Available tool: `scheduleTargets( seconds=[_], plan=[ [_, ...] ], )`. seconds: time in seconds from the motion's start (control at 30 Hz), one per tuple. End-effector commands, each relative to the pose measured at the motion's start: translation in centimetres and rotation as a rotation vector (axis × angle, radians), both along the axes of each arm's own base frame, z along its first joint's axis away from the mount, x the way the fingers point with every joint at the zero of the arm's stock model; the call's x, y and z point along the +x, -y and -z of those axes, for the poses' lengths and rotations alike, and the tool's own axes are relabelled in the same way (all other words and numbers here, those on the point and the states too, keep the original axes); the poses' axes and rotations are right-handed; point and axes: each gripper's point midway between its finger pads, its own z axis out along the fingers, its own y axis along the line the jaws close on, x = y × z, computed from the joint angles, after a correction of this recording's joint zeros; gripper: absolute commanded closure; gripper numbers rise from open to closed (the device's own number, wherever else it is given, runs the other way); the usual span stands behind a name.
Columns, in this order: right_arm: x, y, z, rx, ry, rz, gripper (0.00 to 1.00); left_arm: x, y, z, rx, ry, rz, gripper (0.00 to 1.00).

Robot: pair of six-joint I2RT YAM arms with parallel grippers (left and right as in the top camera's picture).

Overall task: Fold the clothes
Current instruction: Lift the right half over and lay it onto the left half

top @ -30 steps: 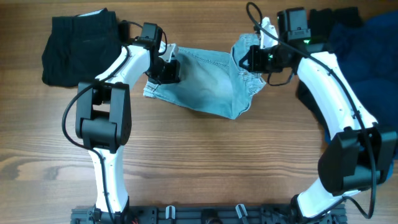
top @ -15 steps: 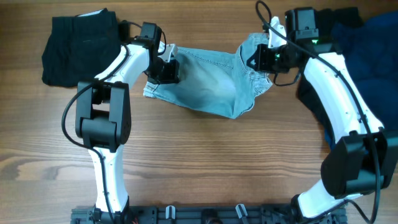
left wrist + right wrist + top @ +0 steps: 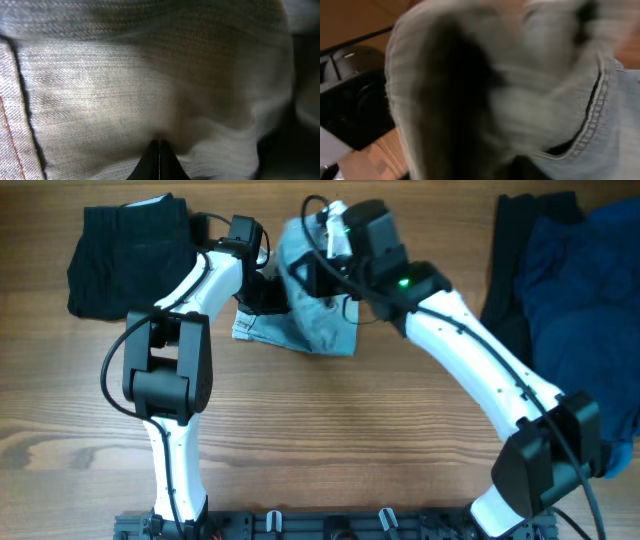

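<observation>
- The denim shorts (image 3: 322,325) lie partly on the table (image 3: 350,440) at upper centre, with one side lifted and being folded over leftward between my two wrists.
- My left gripper (image 3: 159,156) has its fingertips together, pinched on the shorts' cloth at their left edge.
- My right gripper (image 3: 309,276) is at the shorts' top. Its view is blurred denim, so I cannot tell whether its fingers are apart.
- A black garment (image 3: 125,255) lies to the left and dark blue clothes (image 3: 585,275) far right, both apart from the shorts.
- My right arm (image 3: 470,360) crosses the shorts' upper part, hiding it from overhead.
- A second ago the shorts were spread wide. My right arm has since swung leftward, and my left is unmoved.
</observation>
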Motion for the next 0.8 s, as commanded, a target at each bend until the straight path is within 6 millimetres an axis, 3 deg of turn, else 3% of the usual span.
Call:
scheduleTargets(
  seconds=[0.0,0.27,0.57,0.77],
  plan=[
    [0.9,1.0,-2.5,0.014,0.045,0.067,0.01,-1.6,-1.3,4.5,0.107,-0.077,0.002,0.96],
    [1.3,2.3,-2.0,0.002,0.027,0.085,0.01,-2.0,-2.6,3.7,0.113,-0.102,-0.023,0.96],
    [1.7,6.4,0.4,-0.123,-0.021,0.128,0.00,-0.8,-8.0,-4.5,0.094,-0.032,-0.221,0.96],
    [1.5,6.5,2.5,-0.166,-0.063,0.110,0.01,-0.9,-8.4,-5.6,0.092,-0.019,-0.229,0.96]
  ],
)
